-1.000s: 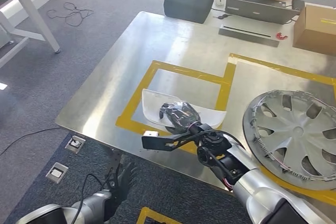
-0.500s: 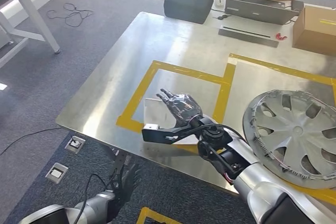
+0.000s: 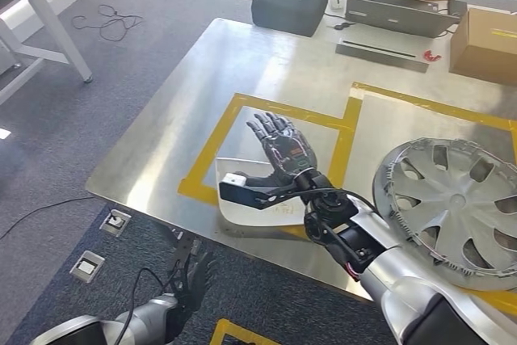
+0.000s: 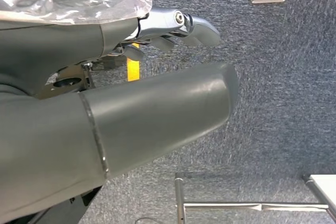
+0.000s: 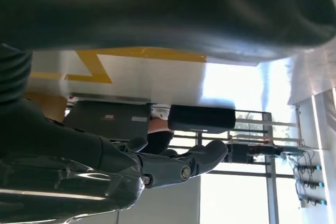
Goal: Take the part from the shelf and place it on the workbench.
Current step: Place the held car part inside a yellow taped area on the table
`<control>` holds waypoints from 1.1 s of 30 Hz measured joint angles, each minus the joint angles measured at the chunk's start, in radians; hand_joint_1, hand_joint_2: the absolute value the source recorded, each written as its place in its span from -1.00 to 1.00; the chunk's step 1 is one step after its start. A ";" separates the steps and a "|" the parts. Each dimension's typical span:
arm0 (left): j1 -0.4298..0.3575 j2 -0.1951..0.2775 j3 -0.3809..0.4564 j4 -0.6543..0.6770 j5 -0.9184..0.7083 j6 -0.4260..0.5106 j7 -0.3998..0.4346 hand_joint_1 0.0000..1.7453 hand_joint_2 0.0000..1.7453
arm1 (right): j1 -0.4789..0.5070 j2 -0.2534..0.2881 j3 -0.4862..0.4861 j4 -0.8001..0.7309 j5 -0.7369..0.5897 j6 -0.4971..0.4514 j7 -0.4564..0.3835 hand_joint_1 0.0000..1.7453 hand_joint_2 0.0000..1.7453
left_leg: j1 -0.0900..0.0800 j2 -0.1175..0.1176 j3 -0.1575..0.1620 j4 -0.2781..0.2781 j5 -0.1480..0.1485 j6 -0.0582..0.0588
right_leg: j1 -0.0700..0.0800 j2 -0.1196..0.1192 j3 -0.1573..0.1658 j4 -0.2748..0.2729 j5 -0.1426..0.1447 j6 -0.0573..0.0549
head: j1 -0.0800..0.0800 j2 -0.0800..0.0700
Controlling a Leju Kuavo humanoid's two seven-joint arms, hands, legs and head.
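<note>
Head view was bright w/ daylight, prob. from windows at the far side. The steel table threw broad soft glare and pale reflections; shadows under its near edge were weak. Focus was sharp, slight stretching at the edges. Right wrist view was badly backlit: windows blown out white, the right robot hand dark and close. Left wrist view was evenly lit, near parts soft, carpet grain crisp.

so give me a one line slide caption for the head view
Right hand open, fingers spread, above the white part lying in the yellow-taped square on the metal workbench, hubcap alongside.
</note>
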 joint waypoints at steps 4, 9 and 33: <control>0.000 -0.001 0.000 0.000 0.003 0.001 0.000 -1.00 -1.00 | -0.010 0.000 0.001 0.000 -0.014 -0.008 0.007 -1.00 -1.00 | 0.000 0.000 0.000 0.000 0.000 0.000 | 0.000 0.000 0.000 0.000 0.000 0.000 | 0.000 0.000; 0.000 -0.002 -0.001 0.000 0.005 0.001 -0.001 -1.00 -1.00 | -0.020 0.000 0.002 0.000 -0.032 -0.011 0.003 -1.00 -1.00 | 0.000 0.000 0.000 0.000 0.000 0.000 | 0.000 0.000 0.000 0.000 0.000 0.000 | 0.000 0.000; 0.001 0.033 -0.016 0.000 0.072 0.000 -0.053 -1.00 -1.00 | 0.023 -0.050 -0.214 -0.185 -0.650 0.138 -0.287 -1.00 -1.00 | 0.003 0.001 0.002 0.000 -0.002 -0.002 | 0.001 0.001 0.001 0.000 0.000 -0.002 | 0.001 0.000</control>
